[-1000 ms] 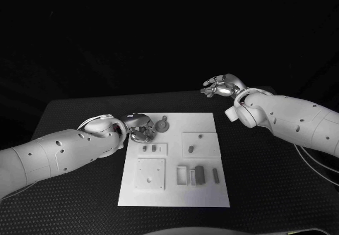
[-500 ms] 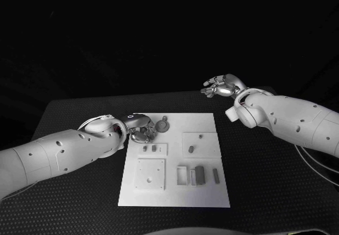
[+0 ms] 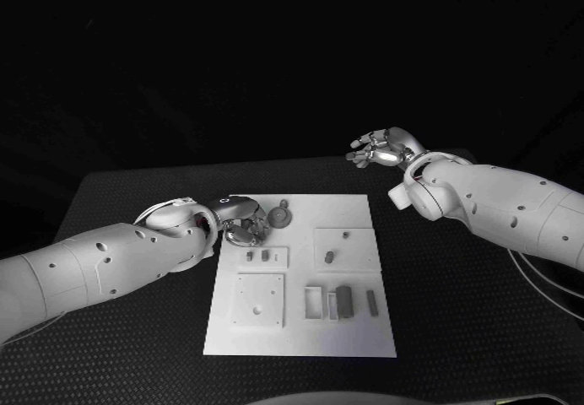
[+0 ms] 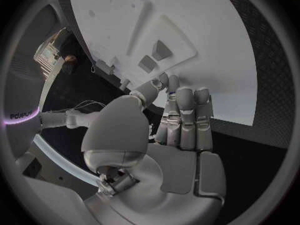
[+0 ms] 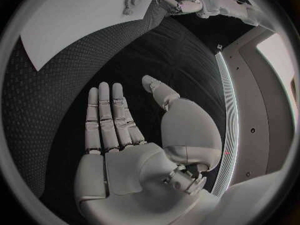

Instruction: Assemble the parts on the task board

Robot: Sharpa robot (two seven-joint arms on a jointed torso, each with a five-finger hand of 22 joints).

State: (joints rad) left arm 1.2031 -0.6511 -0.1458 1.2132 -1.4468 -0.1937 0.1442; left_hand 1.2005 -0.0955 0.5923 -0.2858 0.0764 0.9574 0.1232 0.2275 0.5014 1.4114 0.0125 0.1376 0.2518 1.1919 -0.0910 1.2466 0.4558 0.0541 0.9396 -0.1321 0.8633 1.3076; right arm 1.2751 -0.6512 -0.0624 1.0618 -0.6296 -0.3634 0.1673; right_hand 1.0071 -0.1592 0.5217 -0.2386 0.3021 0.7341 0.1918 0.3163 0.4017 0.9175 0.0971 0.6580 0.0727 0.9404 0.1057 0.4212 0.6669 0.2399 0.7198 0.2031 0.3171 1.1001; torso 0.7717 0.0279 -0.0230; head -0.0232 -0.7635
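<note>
Little has changed over the last second: the left hand (image 3: 244,221) is still held, fingers curled together, over the white rectangular task board's (image 3: 305,337) far-left corner; the right hand (image 3: 383,149), spread, is kept beyond it; assembly is judged stalled.

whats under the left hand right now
The left hand hovers over the task board at its far left corner. Beneath its fingers lie white board and two small grey parts; anything directly under the palm is covered.

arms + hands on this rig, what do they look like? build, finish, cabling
Both arms have smooth white shells with small dark dots along them; the right arm trails thin pale cables near its elbow. The left robot hand and right robot hand are silver metal with segmented fingers, rounded thumb bases and flat grey palm plates. The left arm has a bulbous white wrist cuff.
</note>
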